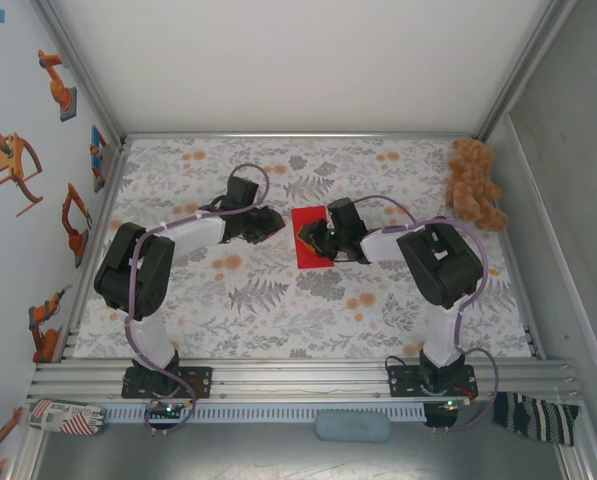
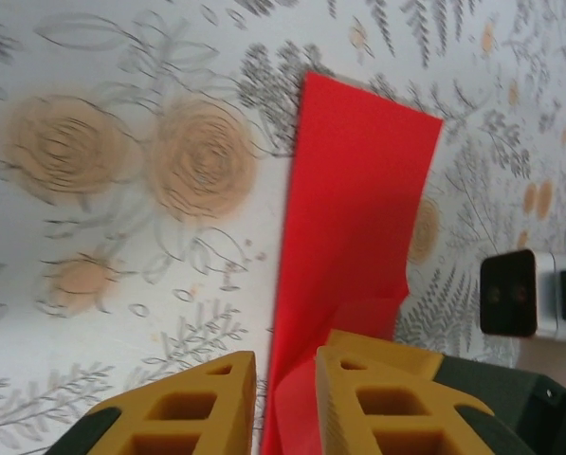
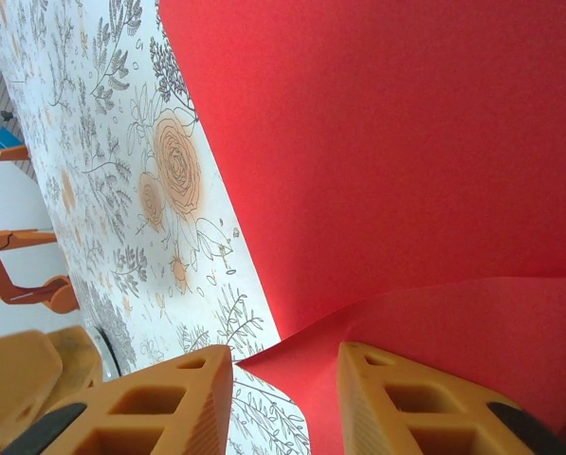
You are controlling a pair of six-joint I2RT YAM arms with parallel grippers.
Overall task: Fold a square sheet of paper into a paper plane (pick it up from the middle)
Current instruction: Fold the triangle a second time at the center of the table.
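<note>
The square sheet of paper (image 1: pixel 306 245) lies at the middle of the flowered table cover (image 1: pixel 278 310), bright red and plain, between the two grippers. From above it looks like a tilted rectangle, its right side hidden under the right gripper (image 1: pixel 328 240), and the left gripper (image 1: pixel 275 225) sits just off its left edge. A brown teddy bear (image 1: pixel 475 185) slumps in the far right corner, well apart from all this.

The left wrist camera shows the sheet (image 2: pixel 358 190) as a long strip running away from the left gripper (image 2: pixel 285 358). The strip's near end is lifted and creased, and it lies beyond the narrow gap between the jaws. The pads do not touch it.

On the right wrist camera the sheet (image 3: pixel 406 142) lies mostly flat, with one flap curling up over it. The right gripper (image 3: pixel 285 351) stands clearly parted above that flap, gripping nothing.
</note>
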